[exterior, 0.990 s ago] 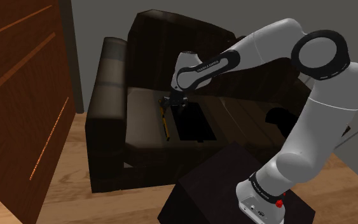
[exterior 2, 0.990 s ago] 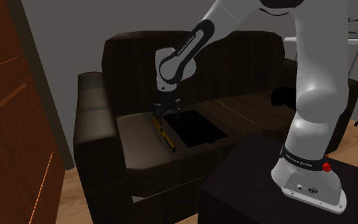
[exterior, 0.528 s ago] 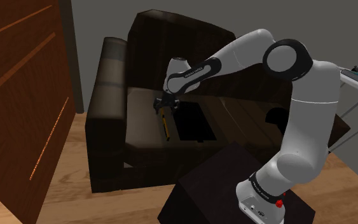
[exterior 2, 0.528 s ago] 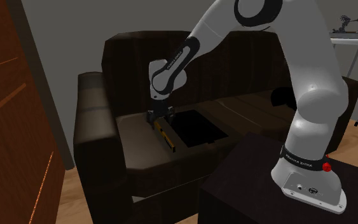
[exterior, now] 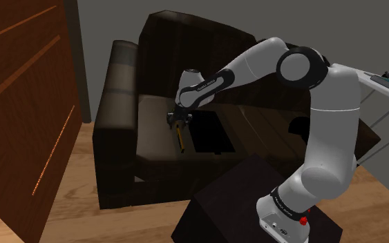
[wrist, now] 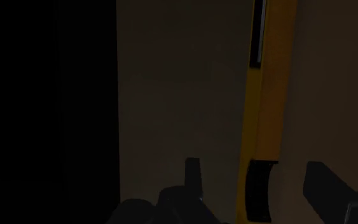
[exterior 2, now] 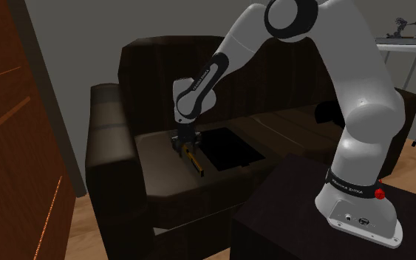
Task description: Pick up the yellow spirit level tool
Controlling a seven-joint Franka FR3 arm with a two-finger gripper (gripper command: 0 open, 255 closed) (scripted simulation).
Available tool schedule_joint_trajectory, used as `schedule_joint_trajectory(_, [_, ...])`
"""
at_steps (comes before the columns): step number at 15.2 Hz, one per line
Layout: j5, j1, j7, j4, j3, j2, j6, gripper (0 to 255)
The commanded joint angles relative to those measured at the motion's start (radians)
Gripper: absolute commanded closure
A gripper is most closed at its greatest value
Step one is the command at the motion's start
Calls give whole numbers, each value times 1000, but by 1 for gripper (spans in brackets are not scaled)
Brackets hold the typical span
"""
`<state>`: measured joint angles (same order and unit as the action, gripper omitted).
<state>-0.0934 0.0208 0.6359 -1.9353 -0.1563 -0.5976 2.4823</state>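
A long yellow spirit level [exterior: 181, 141] [exterior 2: 196, 165] lies flat on the dark sofa seat [exterior: 155, 131], beside a black rectangular patch. My black gripper [exterior: 177, 121] [exterior 2: 181, 145] hangs low over the level's far end. In the wrist view the gripper [wrist: 255, 168] is open. The level [wrist: 265, 108] runs lengthwise between the two fingers. A dark section of the level sits right between them. Neither finger touches it; a gap shows on each side.
A black rectangular patch [exterior: 211, 131] [exterior 2: 230, 148] lies on the seat just beside the level. The sofa's armrest [exterior: 115, 103] and backrest [exterior 2: 162, 74] rise around the seat. A tall wooden cabinet [exterior: 20, 103] stands at the shoulder view's left. My dark stand [exterior: 241, 200] is in front.
The arm has swung toward the shoulder view's left and come down, bringing the gripper from above the black patch to the level's far end.
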Motion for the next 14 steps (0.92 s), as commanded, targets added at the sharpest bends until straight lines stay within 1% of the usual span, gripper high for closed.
schedule_joint_trajectory(1, [-1, 1, 0, -1, 2, -4, 1, 255])
schedule_joint_trajectory(8, [-1, -2, 4, -14, 1, 2, 8, 255])
schedule_joint_trajectory(9, [-1, 1, 0, -1, 2, -4, 2, 255])
schedule_joint_trajectory(14, [9, 7, -5, -9, -6, 50, -44, 255])
